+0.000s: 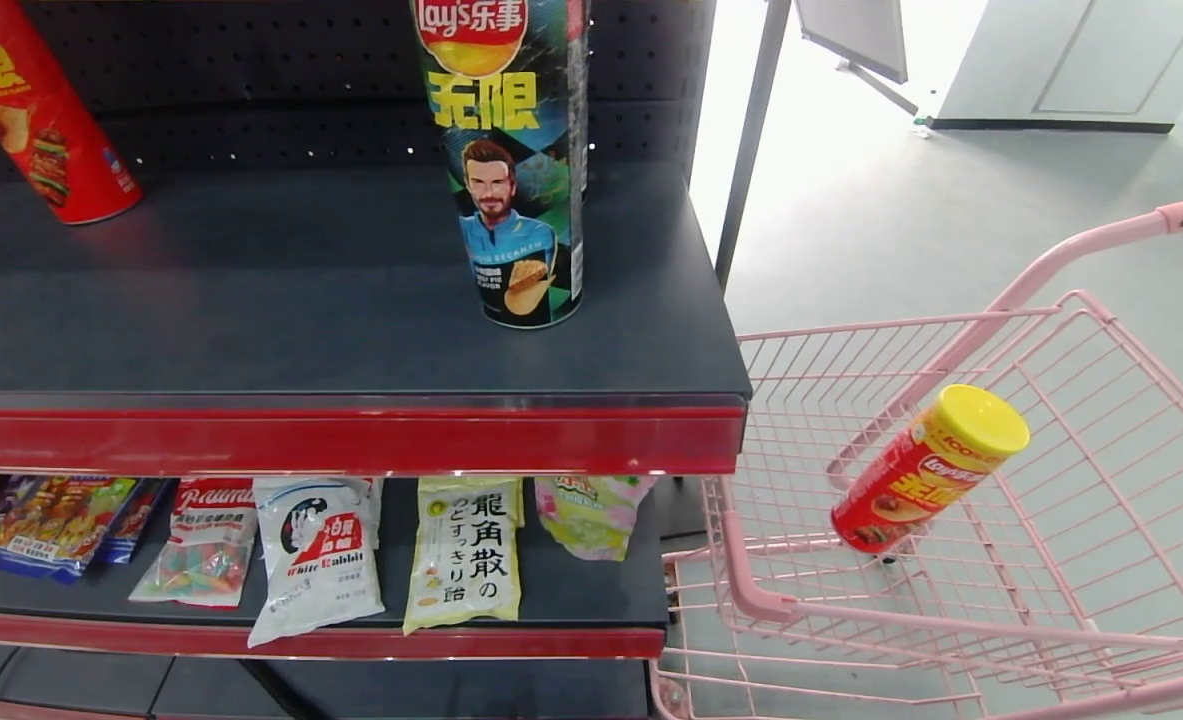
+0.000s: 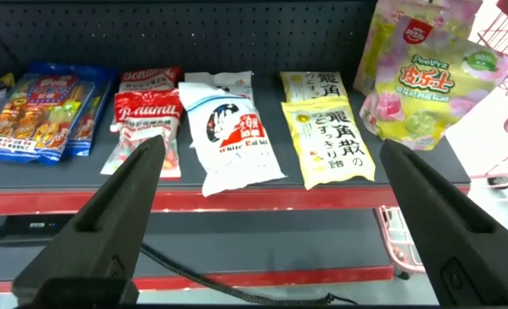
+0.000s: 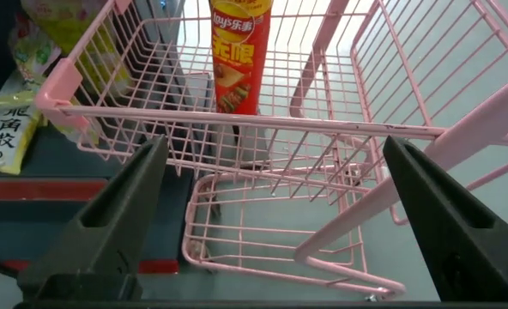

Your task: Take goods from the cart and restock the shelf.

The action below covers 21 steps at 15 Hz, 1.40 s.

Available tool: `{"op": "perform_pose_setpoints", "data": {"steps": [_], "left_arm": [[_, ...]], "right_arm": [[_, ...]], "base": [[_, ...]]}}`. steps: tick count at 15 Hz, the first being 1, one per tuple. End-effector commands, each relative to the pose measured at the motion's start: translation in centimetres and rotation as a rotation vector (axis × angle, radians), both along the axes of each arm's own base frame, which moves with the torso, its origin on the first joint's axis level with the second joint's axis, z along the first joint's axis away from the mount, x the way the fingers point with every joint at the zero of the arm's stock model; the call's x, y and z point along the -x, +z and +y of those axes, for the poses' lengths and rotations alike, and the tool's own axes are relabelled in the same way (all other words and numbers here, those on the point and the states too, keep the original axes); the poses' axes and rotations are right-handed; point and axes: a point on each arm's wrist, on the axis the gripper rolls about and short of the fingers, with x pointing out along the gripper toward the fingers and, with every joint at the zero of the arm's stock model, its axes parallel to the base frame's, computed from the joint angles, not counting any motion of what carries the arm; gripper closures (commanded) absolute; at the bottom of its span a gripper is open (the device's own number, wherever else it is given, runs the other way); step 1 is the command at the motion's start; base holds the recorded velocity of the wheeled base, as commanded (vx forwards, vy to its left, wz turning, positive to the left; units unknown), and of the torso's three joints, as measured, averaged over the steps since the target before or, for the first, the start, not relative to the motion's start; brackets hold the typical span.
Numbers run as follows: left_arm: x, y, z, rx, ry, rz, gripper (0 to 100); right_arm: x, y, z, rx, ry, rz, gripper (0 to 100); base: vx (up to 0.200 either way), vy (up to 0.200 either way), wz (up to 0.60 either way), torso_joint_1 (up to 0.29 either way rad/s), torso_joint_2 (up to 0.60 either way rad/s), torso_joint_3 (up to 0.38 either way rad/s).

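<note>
The left gripper [image 2: 267, 236] hangs with its two dark fingers spread wide and nothing between them, facing the lower shelf [image 2: 237, 199]. Just beyond its fingertips, flat snack bags lie in a row on that shelf. A white candy bag [image 2: 232, 129] is about straight ahead of the gap, with a red-topped candy bag [image 2: 147, 120] on one side and a yellow bag [image 2: 327, 129] on the other. Colourful blue-edged packets [image 2: 39, 107] lie out past one finger, and a pink-and-green jelly bag [image 2: 417, 77] is propped past the other. A black cable [image 2: 177, 268] runs under the shelf. The right gripper [image 3: 271, 236] is likewise splayed and empty, facing the pink cart [image 3: 237, 129], one rail of which crosses just beyond its fingertips. Farther out, ahead of its gap, a red chips can [image 3: 239, 56] sits in the cart's basket, well apart from the fingers. The head view shows it leaning, yellow lid up, against the cart's inner frame. Farthest off, on the upper shelf [image 1: 251, 300], a dark green chips can [image 1: 516, 160] stands upright near the cart-side end. A tilted red can [image 1: 36, 110] is at the opposite end.
</note>
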Motion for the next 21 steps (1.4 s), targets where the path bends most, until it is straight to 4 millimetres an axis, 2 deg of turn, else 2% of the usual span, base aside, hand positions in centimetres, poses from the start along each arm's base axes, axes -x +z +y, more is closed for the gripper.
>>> {"op": "perform_pose_setpoints", "data": {"steps": [1,2,3,5,6,7,8,9,11,12,14,15,16,18,21], "left_arm": [[0.0,0.0,0.0,0.002,0.0,0.001,0],[0.0,0.0,0.0,0.0,0.0,0.0,0],[0.0,0.0,0.0,0.002,0.0,0.001,0],[0.0,0.0,0.0,0.0,0.0,0.0,0],[0.0,0.0,0.0,0.0,0.001,0.0,0],[0.0,0.0,0.0,0.0,0.0,0.0,0],[0.0,0.0,0.0,0.0,0.0,0.0,0],[0.0,0.0,0.0,0.0,0.001,0.0,0],[0.0,0.0,0.0,0.0,0.0,0.0,0],[0.0,0.0,0.0,0.0,0.001,0.002,0],[0.0,0.0,0.0,0.0,0.0,0.0,0],[0.0,0.0,0.0,0.0,0.0,0.0,0],[0.0,0.0,0.0,0.0,0.0,0.002,0],[0.0,0.0,0.0,0.0,0.0,0.002,0],[0.0,0.0,0.0,0.0,0.001,0.0,0]], "right_arm": [[0.0,0.0,0.0,0.0,0.001,-0.003,0],[0.3,1.4,0.0,0.0,0.005,-0.06,0],[1.0,7.9,0.0,-0.004,0.015,-0.132,0],[-1.2,14.8,0.0,-0.034,0.022,-0.114,0],[-4.3,20.9,0.0,-0.052,0.024,-0.134,0],[-5.4,21.9,0.1,-0.048,0.022,-0.129,0],[-8.7,22.3,-0.1,-0.041,-0.012,-0.049,0],[-11.3,21.7,-0.6,-0.046,-0.06,0.024,0],[-15.1,20.4,-4.0,-0.034,-0.185,0.145,0],[-17.1,20.0,-6.6,0.045,-0.139,0.138,0],[-20.2,19.3,-10.5,0.232,0.074,0.047,0],[-20.7,18.3,-11.9,0.327,0.16,0.035,0],[-21.2,17.1,-12.3,0.398,0.235,0.041,0],[-21.7,14.8,-12.1,0.487,0.391,0.025,0],[-22.6,11.5,-12.0,0.578,0.523,0.012,0]], "base": [[0.0,0.0,0.0,0.0,0.0,0.0],[0.0,0.0,0.0,0.0,0.0,0.0],[0.0,0.0,0.0,0.0,0.0,0.0],[0.0,0.0,0.0,0.0,0.0,0.0],[0.0,0.0,0.0,0.0,0.0,0.0],[0.0,0.0,0.0,0.0,0.0,0.0],[0.0,0.0,0.0,0.0,0.0,0.0],[0.0,0.0,0.0,0.0,0.0,0.0],[0.0,0.0,0.0,0.0,0.0,0.0],[0.0,0.0,0.0,0.0,0.0,0.0],[0.0,0.0,0.0,0.0,0.0,0.0],[0.0,0.0,0.0,0.0,0.0,0.0],[0.0,0.0,0.0,0.0,0.0,0.0],[0.0,0.0,0.0,0.0,0.0,0.0],[0.0,0.0,0.0,0.0,0.0,0.0]]}}
